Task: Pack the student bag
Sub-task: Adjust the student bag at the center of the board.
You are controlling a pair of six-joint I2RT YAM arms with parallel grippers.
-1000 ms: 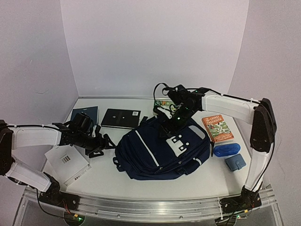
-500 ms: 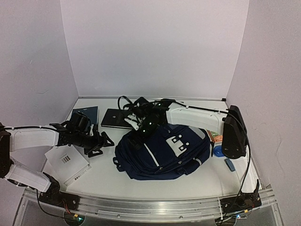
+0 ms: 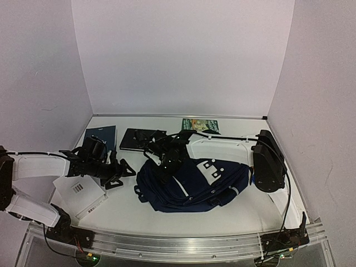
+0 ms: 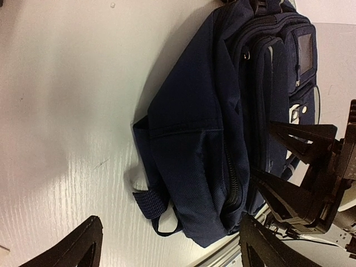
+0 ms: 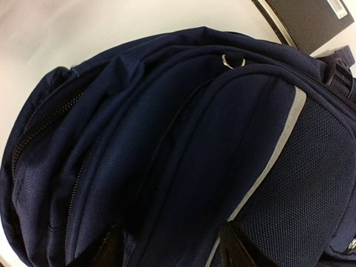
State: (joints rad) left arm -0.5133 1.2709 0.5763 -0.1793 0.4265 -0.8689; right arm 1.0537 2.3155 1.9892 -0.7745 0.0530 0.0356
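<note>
Student bag long axis left-right, top probably leftward; left gripper spread wide; right gripper state unclear.

The student bag is a navy fabric backpack with white stripes and a white patch with dark dots. It lies slumped on its back at the middle of the table, front pocket facing up.
</note>
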